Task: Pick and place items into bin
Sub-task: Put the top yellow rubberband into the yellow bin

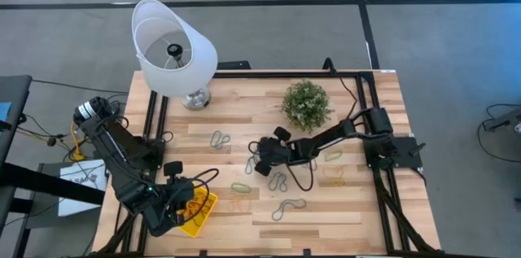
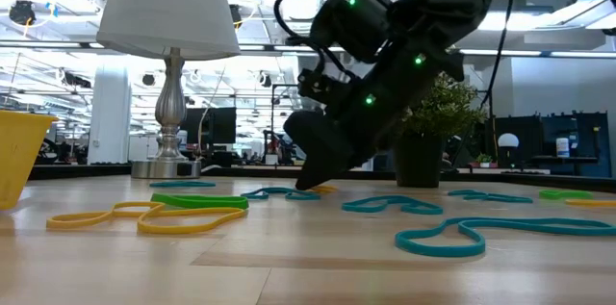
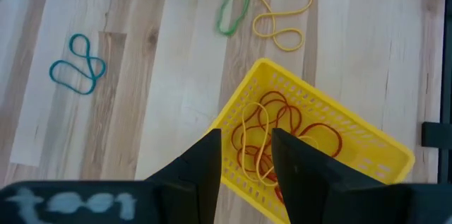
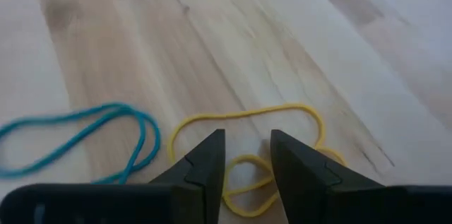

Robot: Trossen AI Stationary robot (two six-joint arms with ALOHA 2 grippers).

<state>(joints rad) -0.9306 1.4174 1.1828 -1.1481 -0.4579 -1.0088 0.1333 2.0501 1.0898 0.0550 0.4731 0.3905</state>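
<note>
- The right claw [image 4: 246,164] is down at the table near its middle, fingers a narrow gap apart over a yellow band [image 4: 247,153]. The gap straddles a strand of it; whether the fingers pinch it I cannot tell.
- The left claw [image 3: 244,157] hangs over the yellow bin [image 3: 339,128] at the front left of the table, fingers slightly parted, nothing between them.
- The left wrist view best shows inside the bin: red and yellow bands piled together, too tangled to count.
- The low view shows the bin [image 2: 19,151] only as a yellow wall at its edge.
- That wrist view shows four loose bands beside the bin: two teal, one green [image 3: 233,5], one yellow.
- The right wrist view shows two bands: the yellow one and a teal one [image 4: 85,139] just beside it.
- The high view shows one lamp [image 1: 173,50] and one plant [image 1: 306,103] at the back.
</note>
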